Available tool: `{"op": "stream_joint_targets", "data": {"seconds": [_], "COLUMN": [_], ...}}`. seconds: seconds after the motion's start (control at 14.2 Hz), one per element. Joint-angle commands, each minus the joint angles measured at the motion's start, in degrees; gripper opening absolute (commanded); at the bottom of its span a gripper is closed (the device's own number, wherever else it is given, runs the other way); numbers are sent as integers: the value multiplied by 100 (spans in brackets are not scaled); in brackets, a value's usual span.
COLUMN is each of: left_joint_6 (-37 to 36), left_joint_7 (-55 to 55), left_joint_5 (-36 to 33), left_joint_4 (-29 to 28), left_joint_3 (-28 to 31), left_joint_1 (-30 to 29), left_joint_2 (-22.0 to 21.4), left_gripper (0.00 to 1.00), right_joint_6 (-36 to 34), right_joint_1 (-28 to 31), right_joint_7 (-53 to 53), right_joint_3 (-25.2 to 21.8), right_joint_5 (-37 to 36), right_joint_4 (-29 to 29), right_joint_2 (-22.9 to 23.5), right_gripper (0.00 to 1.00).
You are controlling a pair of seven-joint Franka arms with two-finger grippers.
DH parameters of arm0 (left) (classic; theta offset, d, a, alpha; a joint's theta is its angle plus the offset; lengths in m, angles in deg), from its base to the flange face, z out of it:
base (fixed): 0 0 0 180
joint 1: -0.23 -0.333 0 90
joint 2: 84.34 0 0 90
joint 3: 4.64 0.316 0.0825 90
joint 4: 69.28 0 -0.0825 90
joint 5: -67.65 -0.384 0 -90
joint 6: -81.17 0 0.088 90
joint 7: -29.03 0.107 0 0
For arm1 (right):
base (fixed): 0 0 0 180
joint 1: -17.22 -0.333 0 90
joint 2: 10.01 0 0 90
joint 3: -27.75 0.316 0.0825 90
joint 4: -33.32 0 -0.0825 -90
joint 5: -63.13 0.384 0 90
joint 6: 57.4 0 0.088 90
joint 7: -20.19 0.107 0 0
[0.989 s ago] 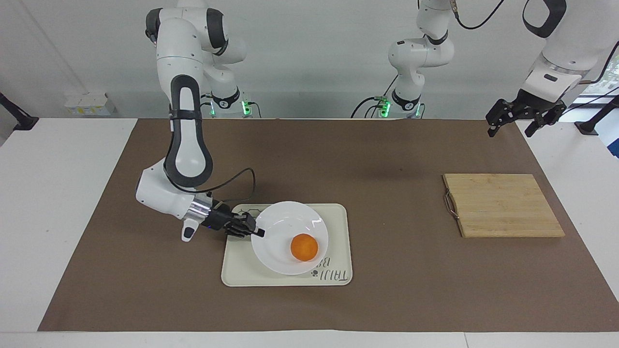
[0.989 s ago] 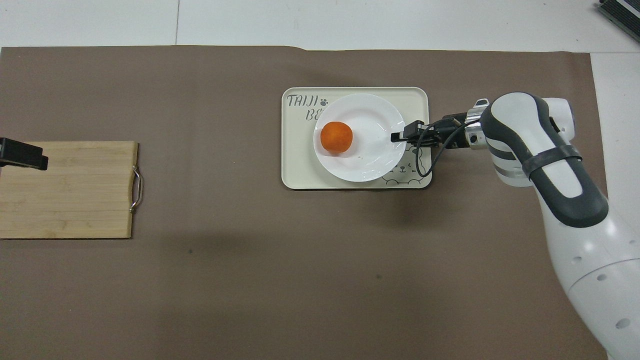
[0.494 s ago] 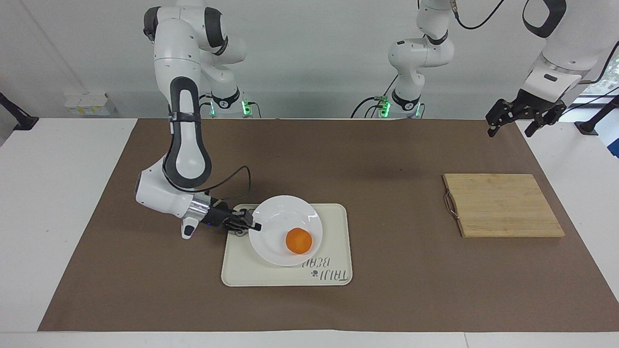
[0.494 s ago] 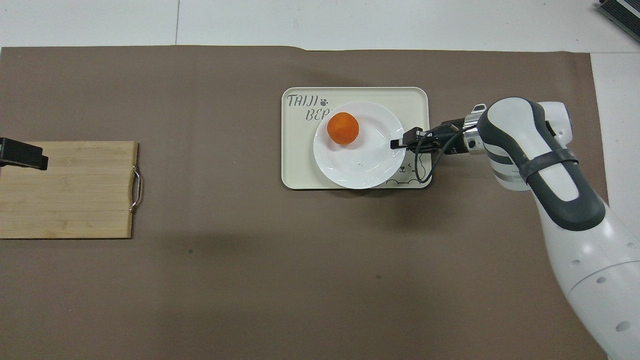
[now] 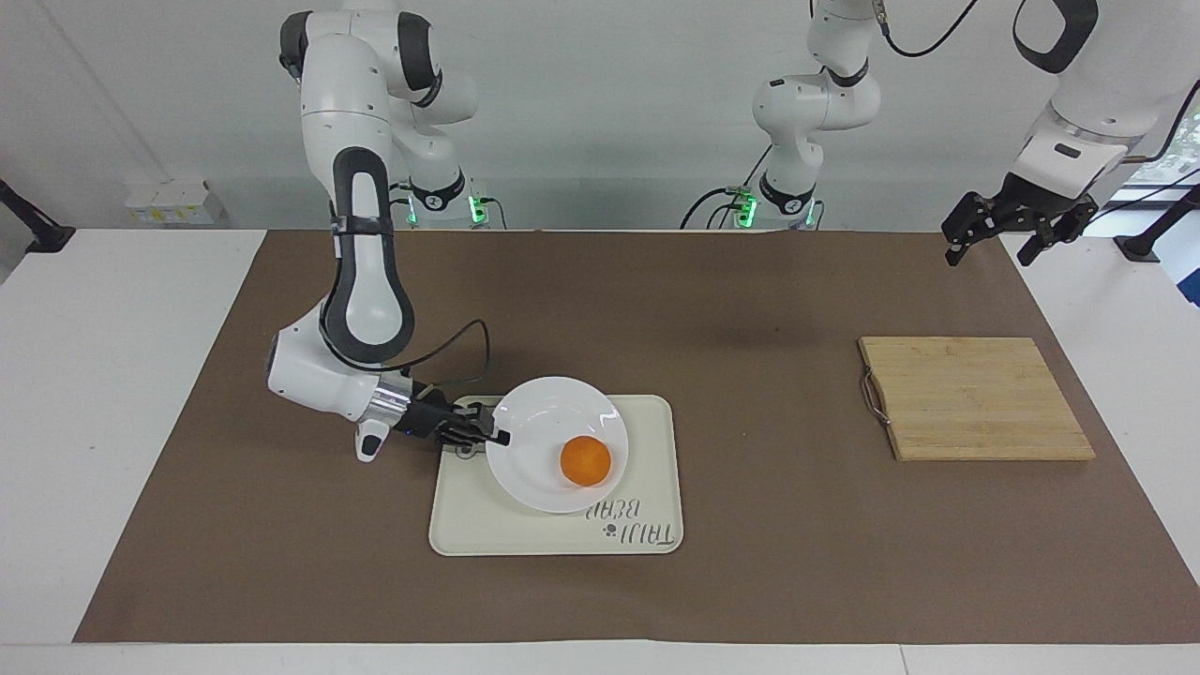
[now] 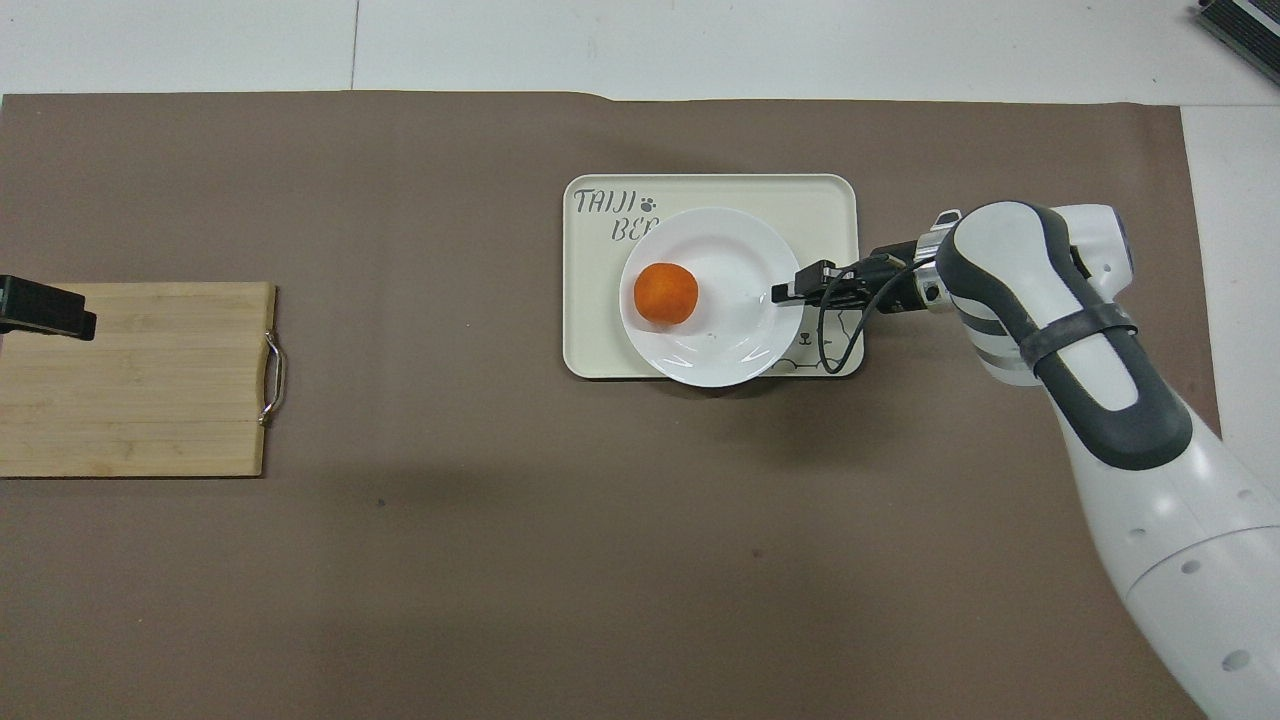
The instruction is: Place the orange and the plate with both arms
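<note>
The white plate (image 5: 539,422) rests on the cream tray (image 5: 656,450), with the orange (image 5: 585,461) lying in it. My right gripper (image 5: 497,438) is opening at the plate's rim at the side toward the right arm's end of the table. In the overhead view the plate (image 6: 730,250) overlaps the tray's (image 6: 600,340) edge nearest the robots; the orange (image 6: 666,294) lies away from the right gripper (image 6: 785,293). My left gripper (image 5: 989,253) is open and empty, raised near the table corner by the cutting board, and waits.
A bamboo cutting board (image 5: 975,398) with a metal handle lies toward the left arm's end of the table; it also shows in the overhead view (image 6: 140,380). A brown mat covers the table. The tray bears lettering and a bear drawing.
My right gripper has drawn the plate toward the robots over the tray. The orange has rolled about in the plate. The left arm has not moved.
</note>
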Motion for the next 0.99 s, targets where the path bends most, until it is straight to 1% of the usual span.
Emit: {"op": "stream_joint_targets", "data": {"seconds": [0.0, 0.28, 0.49, 0.57, 0.71, 0.78, 0.92], "left_joint_6": [22, 13, 13, 13, 13, 22, 22], "left_joint_7": [-51, -51, -51, -51, -51, -51, -51], "left_joint_5": [21, 21, 21, 21, 21, 12, 21], "left_joint_4": [-128, -119, -128, -128, -119, -119, -128], "left_joint_3": [0, 0, 0, 0, 0, 0, 0], "left_joint_1": [5, 5, 5, 5, 5, 5, 5], "left_joint_2": [-113, -113, -113, -113, -113, -113, -113], "left_gripper": [100, 100, 100, 100, 100, 100, 100], "right_joint_6": [50, 67, 67, 67, -64, -248, -730], "right_joint_1": [57, 101, 84, 84, 83, 101, 101], "right_joint_7": [238, 826, 1581, 1688, 1899, 2170, 2584], "right_joint_3": [-5, -58, -58, -49, -67, -67, -145], "right_joint_5": [-746, -2072, -3679, -4128, -4649, -4817, -4941], "right_joint_4": [211, 564, 643, 652, 643, 635, 652], "right_joint_2": [-173, -427, -848, -989, -1253, -1411, -1692], "right_gripper": [100, 100, 100, 100, 100, 100, 100]}}
